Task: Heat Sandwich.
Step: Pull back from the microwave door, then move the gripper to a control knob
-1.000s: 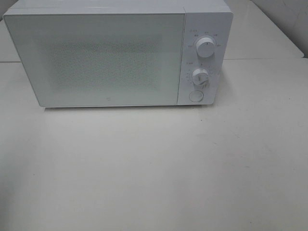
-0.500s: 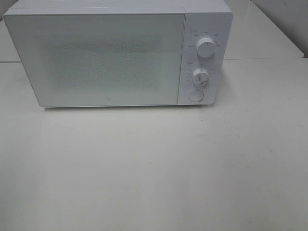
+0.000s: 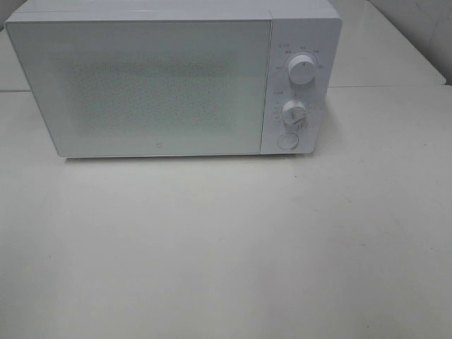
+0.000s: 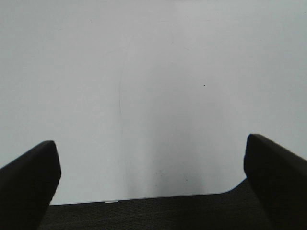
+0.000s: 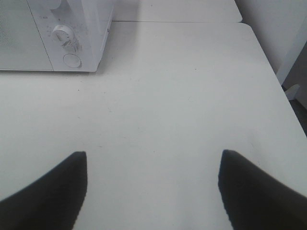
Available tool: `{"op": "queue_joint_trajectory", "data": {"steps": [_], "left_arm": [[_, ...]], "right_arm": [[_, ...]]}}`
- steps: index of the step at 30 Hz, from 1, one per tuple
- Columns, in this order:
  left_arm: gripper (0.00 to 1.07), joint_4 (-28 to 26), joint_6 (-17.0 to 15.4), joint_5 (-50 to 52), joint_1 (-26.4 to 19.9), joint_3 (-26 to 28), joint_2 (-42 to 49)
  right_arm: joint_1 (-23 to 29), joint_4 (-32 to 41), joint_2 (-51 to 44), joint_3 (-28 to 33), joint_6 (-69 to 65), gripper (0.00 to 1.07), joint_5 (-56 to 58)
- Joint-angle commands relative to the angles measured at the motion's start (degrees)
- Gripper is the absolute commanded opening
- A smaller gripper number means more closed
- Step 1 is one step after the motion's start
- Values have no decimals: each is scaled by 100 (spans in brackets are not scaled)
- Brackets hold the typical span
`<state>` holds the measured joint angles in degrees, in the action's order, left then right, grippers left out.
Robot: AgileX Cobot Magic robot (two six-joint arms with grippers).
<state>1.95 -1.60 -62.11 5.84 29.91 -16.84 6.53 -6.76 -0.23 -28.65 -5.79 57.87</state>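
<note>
1. The left gripper (image 4: 151,153) shows only in its own wrist view. Its two dark fingers (image 4: 29,187) are cut off by the frame and stand wide apart with nothing between them. They hang over bare white table (image 4: 153,72), close to the table's edge. The microwave is outside that view, so the gripper's place relative to it cannot be told.
2. The microwave (image 3: 162,14) stands at the far side of the table in the high view. Its shut door (image 3: 141,85) takes up its left and middle. The door's speckled pane is too cloudy to make out anything behind it.
3. The sandwich shows in no view, so where it lies cannot be told.
4. Right of the door is the microwave's control strip, with an upper knob (image 3: 301,70), a lower knob (image 3: 294,112) and a round button (image 3: 287,140) beneath. The printed marks are too small to read.
5. The right gripper (image 5: 153,158) hangs off the microwave's front right corner, well apart from it. Only the finger ends (image 5: 53,191) show, spread and empty.
</note>
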Motion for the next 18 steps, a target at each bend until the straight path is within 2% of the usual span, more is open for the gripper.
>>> {"op": "queue_joint_trajectory", "data": {"steps": [1, 7, 15, 18], "left_arm": [[100, -86, 0, 92, -23, -29, 40], [100, -103, 0, 92, -315, -29, 269], [100, -115, 0, 92, -756, -29, 1673], [100, -126, -6, 97, -756, -29, 1891]], "right_arm": [[-46, -17, -149, 6, 17, 74, -69], [-46, -23, -149, 6, 11, 73, -69], [-46, -23, -149, 6, 11, 73, -69], [-46, -23, -149, 6, 11, 73, -69]]}}
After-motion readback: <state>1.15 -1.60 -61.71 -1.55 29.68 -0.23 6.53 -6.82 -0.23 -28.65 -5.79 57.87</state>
